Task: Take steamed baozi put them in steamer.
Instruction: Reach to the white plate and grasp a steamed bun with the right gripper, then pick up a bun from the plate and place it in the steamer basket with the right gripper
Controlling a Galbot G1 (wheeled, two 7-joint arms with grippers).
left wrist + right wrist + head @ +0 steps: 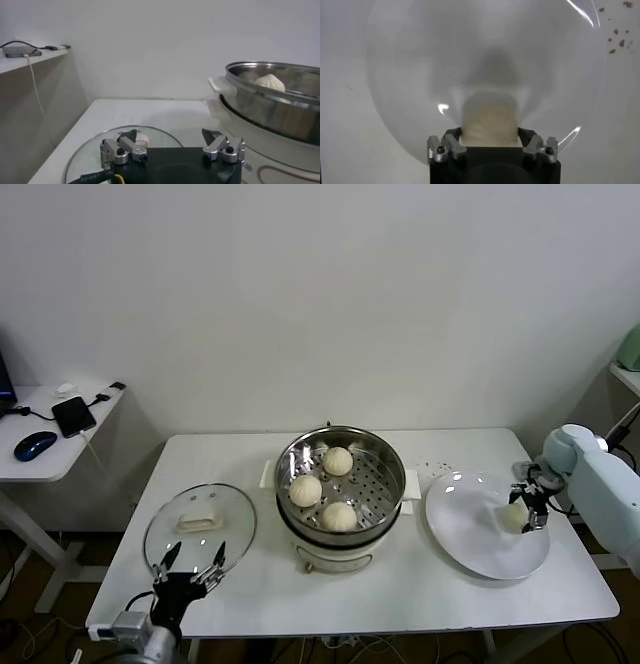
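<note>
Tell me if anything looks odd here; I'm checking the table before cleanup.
Small reddish-brown crumbs lie scattered on the white table just beyond the flat white plate's far rim, toward the shiny steel steamer. Nothing else stands out.

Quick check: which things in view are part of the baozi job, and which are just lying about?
Job: steamer with three baozi inside; fourth baozi on the plate, between the right gripper jaws.
Lying about: glass lid, phone, mouse.

Shiny perforated steel steamer (340, 484); smooth matt doughy buns (338, 461); glossy white plate (470, 529); clear glass lid (200, 529); matt white table (420, 594).
</note>
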